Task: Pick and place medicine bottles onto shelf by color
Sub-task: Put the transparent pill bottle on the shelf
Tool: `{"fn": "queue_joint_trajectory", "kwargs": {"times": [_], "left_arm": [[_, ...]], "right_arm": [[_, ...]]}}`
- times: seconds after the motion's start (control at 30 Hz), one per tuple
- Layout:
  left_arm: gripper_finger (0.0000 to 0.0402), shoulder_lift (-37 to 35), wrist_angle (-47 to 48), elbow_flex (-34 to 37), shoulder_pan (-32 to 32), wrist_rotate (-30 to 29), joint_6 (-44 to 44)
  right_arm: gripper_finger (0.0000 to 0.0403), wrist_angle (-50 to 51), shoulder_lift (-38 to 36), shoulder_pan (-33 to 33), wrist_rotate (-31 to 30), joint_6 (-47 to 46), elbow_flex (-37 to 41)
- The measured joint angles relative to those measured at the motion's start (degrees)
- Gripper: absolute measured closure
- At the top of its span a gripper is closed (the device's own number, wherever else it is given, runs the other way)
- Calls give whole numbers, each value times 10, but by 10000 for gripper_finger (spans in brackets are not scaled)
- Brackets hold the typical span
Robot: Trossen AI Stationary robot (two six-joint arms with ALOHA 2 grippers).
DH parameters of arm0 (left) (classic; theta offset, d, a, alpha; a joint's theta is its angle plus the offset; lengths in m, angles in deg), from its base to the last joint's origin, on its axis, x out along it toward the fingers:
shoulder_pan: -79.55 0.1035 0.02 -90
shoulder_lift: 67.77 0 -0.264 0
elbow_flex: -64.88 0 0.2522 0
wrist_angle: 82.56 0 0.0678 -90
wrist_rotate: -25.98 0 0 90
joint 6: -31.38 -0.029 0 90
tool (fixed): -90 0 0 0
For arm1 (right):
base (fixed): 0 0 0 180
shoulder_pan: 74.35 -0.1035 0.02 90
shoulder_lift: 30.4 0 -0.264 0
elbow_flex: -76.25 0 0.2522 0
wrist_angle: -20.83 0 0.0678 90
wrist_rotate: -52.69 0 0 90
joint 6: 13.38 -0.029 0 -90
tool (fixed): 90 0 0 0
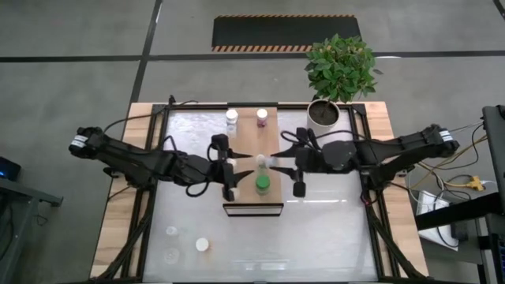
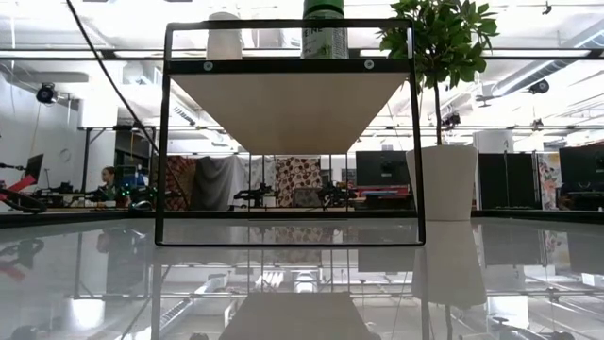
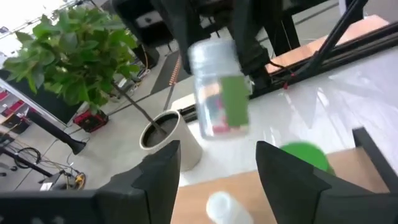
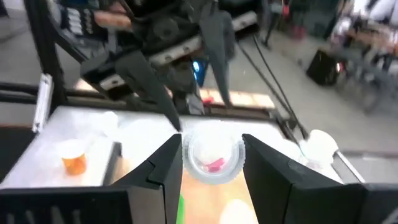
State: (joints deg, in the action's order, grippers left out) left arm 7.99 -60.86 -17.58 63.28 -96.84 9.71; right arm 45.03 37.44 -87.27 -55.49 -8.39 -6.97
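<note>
A clear bottle with a green label hangs at upper centre, gripped by the other arm's dark fingers. At upper left stands a leafy plant in a white pot. A green cap and a white cap sit on the shelf at the bottom.

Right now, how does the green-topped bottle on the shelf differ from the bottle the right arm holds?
The green-topped bottle stands free on the shelf; the clear bottle is clamped in the right gripper over the shelf. The green-topped bottle's cap is green; the clear bottle's is whitish. The green-topped bottle looks wider than the clear bottle. Both are small round bottles. The left gripper waits open beside them.
</note>
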Motion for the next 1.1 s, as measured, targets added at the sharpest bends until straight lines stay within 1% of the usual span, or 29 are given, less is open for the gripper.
{"fn": "queue_joint_trajectory", "kwargs": {"times": [0.1,0.2,0.33,0.5,0.57,0.63,0.7,0.8,0.93,1.1], "left_arm": [[210,-30,-15,40,0,0,-2],[210,-61,-75,87,0,-1,-16],[209,-99,-163,144,1,-2,-59],[209,-139,-234,209,1,-3,-79],[209,-150,-257,231,1,-3,-84],[209,-161,-277,253,1,-3,-90],[209,-170,-299,273,1,-3,-90],[209,-181,-312,292,1,-5,-91],[209,-196,-323,308,1,-5,-90],[209,-211,-337,319,1,-5,-90]], "right_arm": [[271,88,26,22,0,-29,-59],[271,179,64,56,1,-51,-132],[271,298,138,111,8,-49,-244],[271,431,240,185,98,-44,-379],[271,473,278,208,118,-46,-426],[271,510,311,227,122,-51,-465],[271,537,337,241,122,-57,-490],[271,559,365,251,126,-73,-509],[270,567,382,252,127,-81,-511],[269,563,383,252,125,-88,-494]]}}
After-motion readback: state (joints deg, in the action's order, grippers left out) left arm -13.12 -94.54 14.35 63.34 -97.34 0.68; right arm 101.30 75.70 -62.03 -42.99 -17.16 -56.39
